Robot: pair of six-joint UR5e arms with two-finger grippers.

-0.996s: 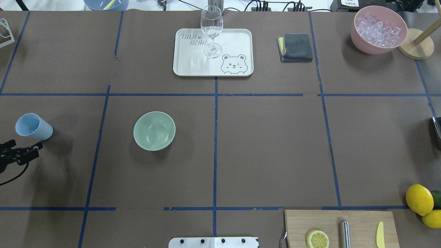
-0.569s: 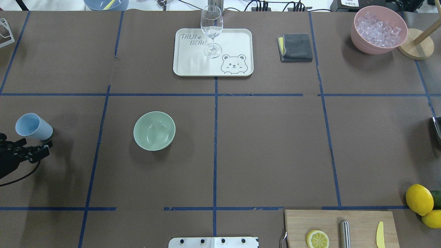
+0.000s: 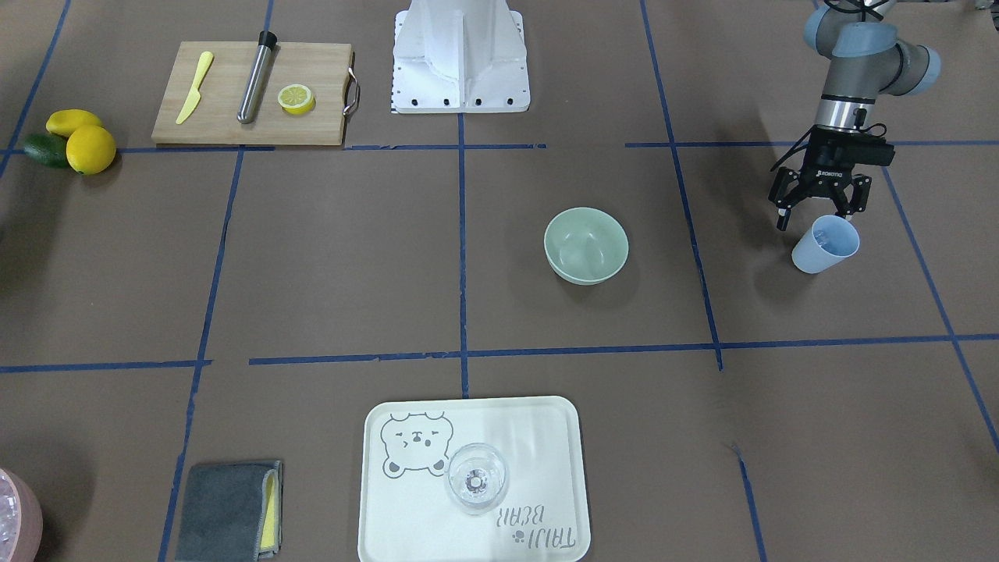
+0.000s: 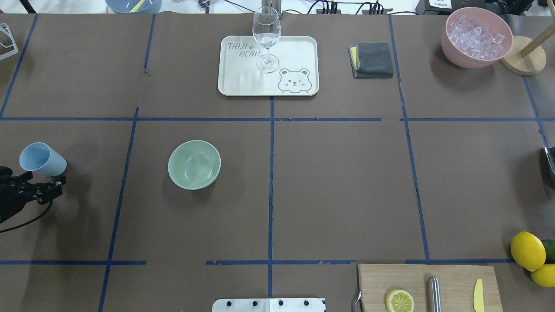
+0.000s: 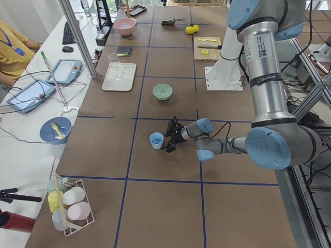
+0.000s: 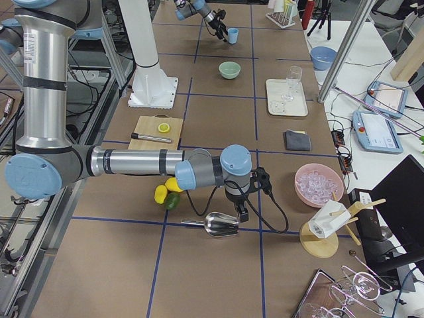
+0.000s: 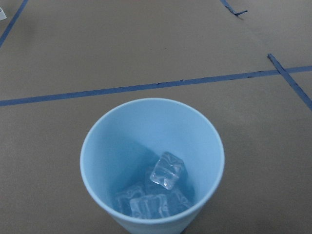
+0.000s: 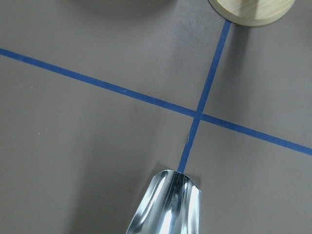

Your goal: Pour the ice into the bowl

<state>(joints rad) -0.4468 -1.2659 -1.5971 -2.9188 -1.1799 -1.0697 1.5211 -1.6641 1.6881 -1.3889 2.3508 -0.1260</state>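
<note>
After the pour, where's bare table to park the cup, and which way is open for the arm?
Bare: the strip between light blue cup and bowl; the wide middle square between bowl, tray and cutting board. Crowded: far edge (tray, grey cloth, pink bowl) and near right corner (board, lemons).

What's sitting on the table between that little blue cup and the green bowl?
Nothing stands there: only bare brown table covering, crossed by one blue tape line, between the cup and the bowl. The overhead view shows it.
</note>
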